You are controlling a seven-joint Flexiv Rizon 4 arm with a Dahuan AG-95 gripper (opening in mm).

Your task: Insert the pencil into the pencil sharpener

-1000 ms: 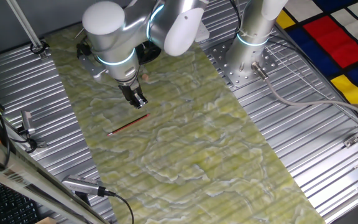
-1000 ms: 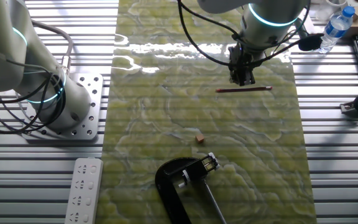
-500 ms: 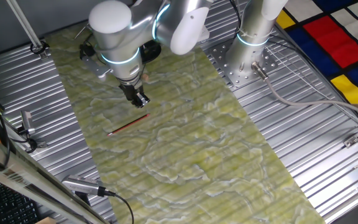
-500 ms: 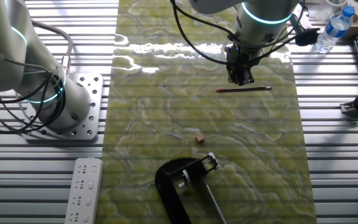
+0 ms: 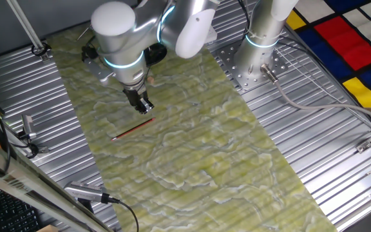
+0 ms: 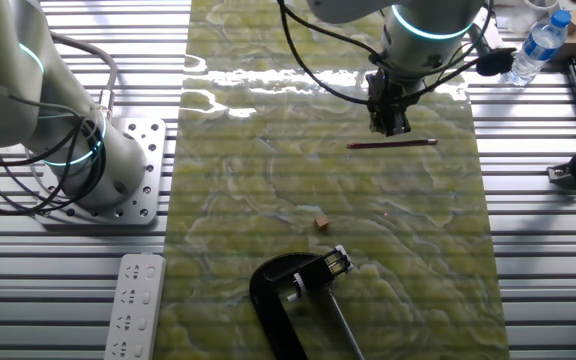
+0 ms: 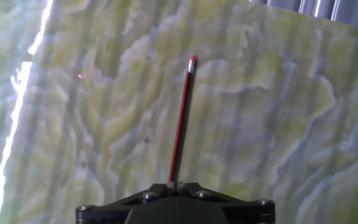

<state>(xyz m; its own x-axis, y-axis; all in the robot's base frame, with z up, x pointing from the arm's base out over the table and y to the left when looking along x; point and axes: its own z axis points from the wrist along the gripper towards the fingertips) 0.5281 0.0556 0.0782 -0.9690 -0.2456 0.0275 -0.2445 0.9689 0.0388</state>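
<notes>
Though near, pencil (image 6: 392,144) below jaws.

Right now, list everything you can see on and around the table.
thin red pencil: one, red, lying flat on the mat just below the tool
glossy black rounded sharpener: one, black, near edge of the mat in the other fixed view
small tan block: one, tan, mid-mat
green marbled mat: one, yellow-green, covering the table centre
white power strip: one, white, on the metal slats
clear water bottle: one, blue cap, far corner
second arm base: one, silver
tool: one, dark, above the pencil, empty
</notes>
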